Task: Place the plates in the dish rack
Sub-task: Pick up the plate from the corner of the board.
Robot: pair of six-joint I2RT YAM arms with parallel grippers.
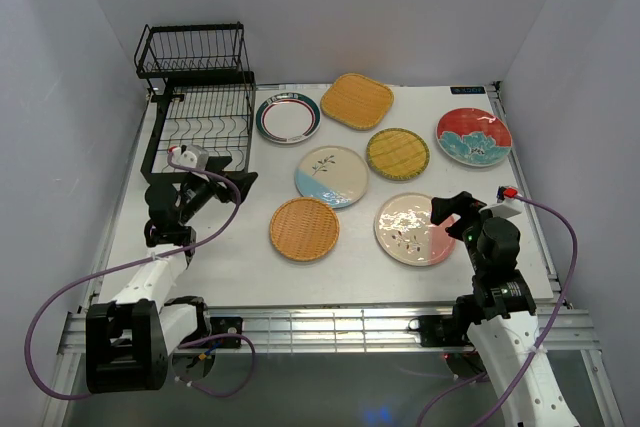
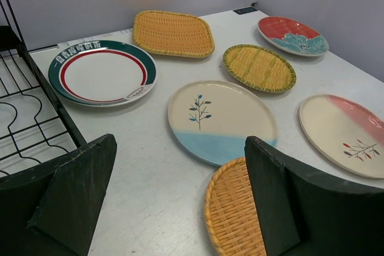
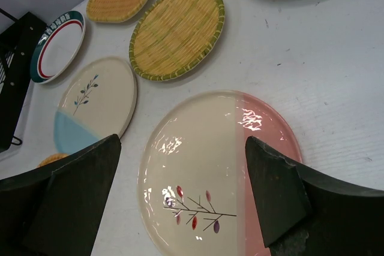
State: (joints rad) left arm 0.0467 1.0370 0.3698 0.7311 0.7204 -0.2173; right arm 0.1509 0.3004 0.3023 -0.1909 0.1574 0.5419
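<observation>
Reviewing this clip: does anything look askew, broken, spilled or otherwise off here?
Nothing stands out. All four plates and three woven trays lie flat on the table, none stacked or visibly chipped. The dish rack stands upright at the far left with no plate in it yet.

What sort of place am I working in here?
Probably a lab test cell, not a kitchen: bare white walls box in a white table, the arms mount on a metal rail, and plates lie beside a dish rack.
</observation>
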